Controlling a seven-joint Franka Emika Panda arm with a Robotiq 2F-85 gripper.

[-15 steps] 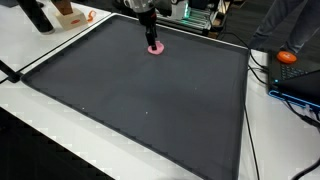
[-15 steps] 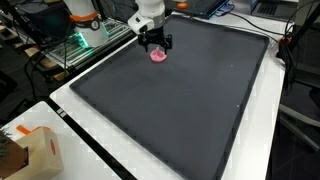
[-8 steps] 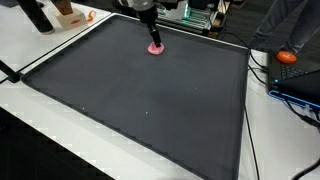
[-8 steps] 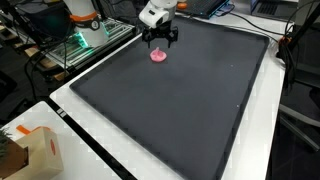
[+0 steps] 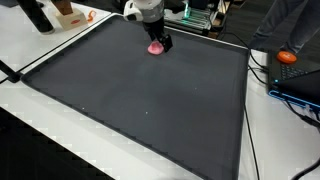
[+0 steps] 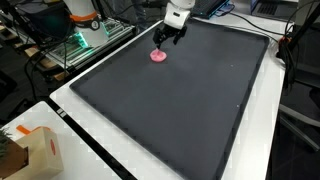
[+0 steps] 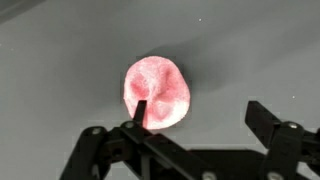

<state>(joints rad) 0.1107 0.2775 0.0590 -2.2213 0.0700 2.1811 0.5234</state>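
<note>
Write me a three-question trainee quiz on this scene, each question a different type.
1. True or false: the gripper has the pink object clamped between its fingers.
2. Multiple choice: the pink object lies on A) a plate, B) the dark mat, C) a tray.
3. Fill in: the gripper's jaws stand ____.

Key: 1 false, the pink object lies free on the surface; 2 B; 3 open.

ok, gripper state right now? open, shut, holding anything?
Gripper: open, fingers spread, holding nothing. The pink round object lies free on the black mat just below it.
</note>
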